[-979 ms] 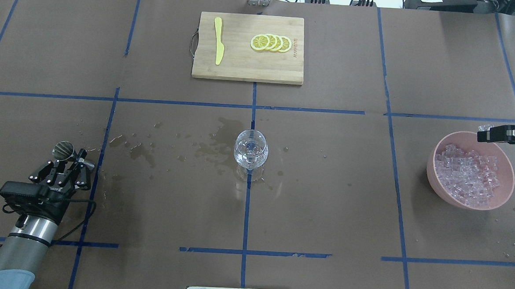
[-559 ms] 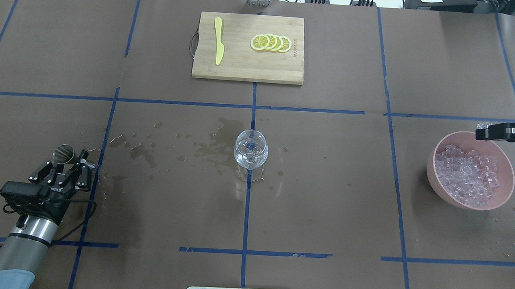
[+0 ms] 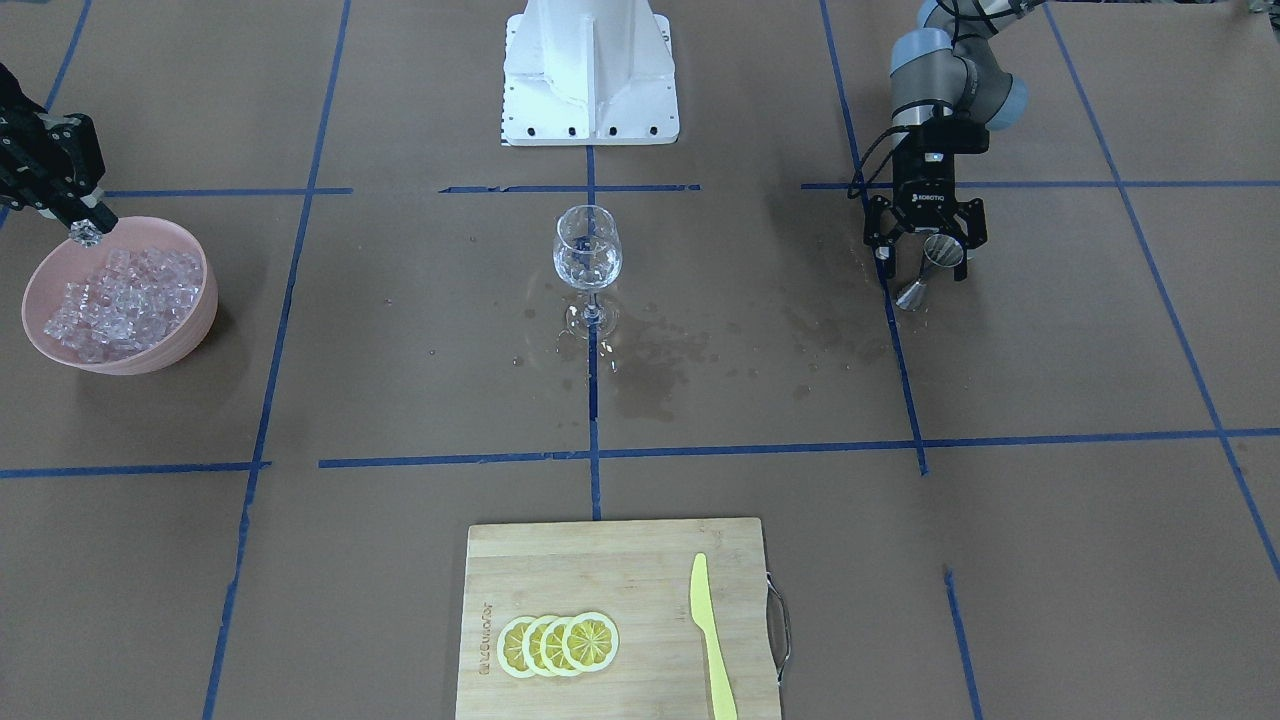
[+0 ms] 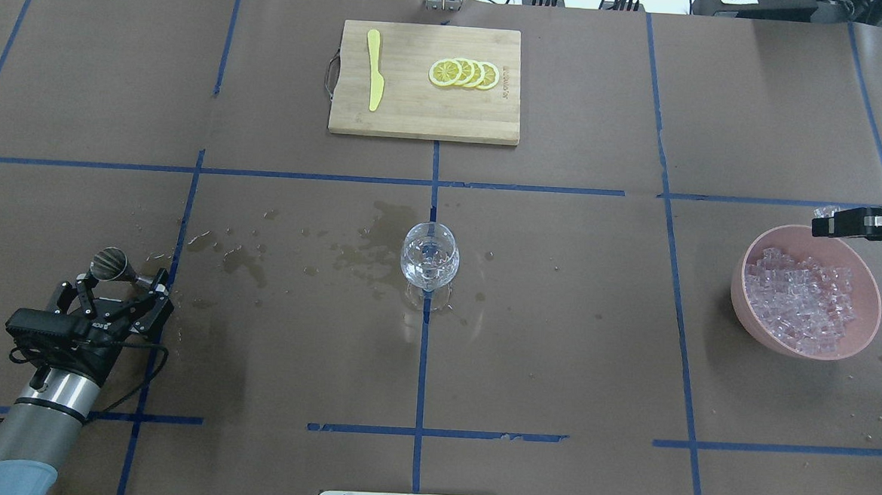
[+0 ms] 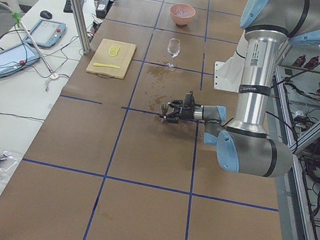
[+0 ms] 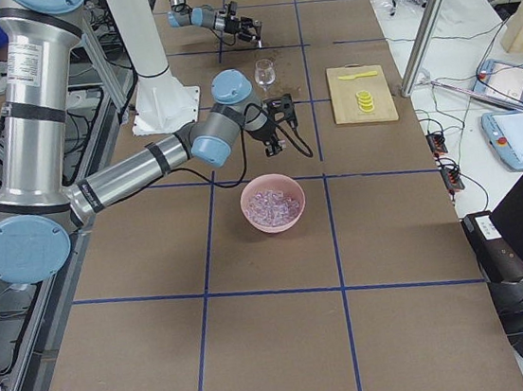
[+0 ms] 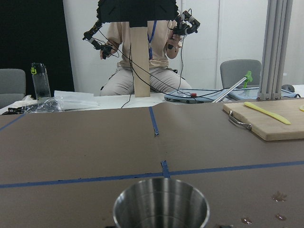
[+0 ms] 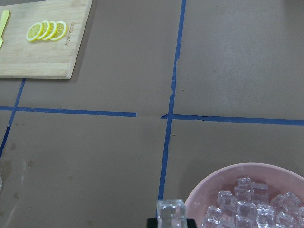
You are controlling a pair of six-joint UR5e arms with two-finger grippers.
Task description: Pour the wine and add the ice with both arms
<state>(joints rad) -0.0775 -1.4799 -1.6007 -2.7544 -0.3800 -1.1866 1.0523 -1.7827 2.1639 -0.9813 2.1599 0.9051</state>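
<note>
Left arm point(image 4: 48, 400) comes in at the lower left of the overhead view, lying low and reaching forward. The left pincer point(image 4: 118, 291) is released, its fingers spread to either side of a metal measuring cup point(image 4: 113, 264) that stands upright on the table point(image 4: 557, 344). Right arm point(image 6: 143, 167) reaches in from the right edge of the overhead view. The right pincer point(image 3: 84, 222) is clenched on one ice cube point(image 8: 171, 213), lifted clear of the pile and over the rim of the pink bowl point(image 4: 736, 289). The rest of the ice point(image 4: 801, 296) is heaped in that bowl at the right middle of the frame. The table has a brown cover marked into squares by blue tape lines point(image 4: 422, 397). Wet patches point(image 4: 357, 254) lie left of the wine glass point(image 4: 429, 258), which stands upright at the centre on a tape line. A wooden board point(image 4: 417, 118) sits at the top centre. A white base point(image 3: 590, 70) is at the top middle of the front view. In the left wrist view a seated person point(image 7: 142, 61) behind the table holds a controller in each hand, with a water bottle point(image 7: 40, 80) at the left. Counts: two arms, one glass, one bowl, one metal cup, one board, one yellow knife point(image 4: 375, 70), four lemon slices point(image 4: 465, 74) overlapping in a row.
</note>
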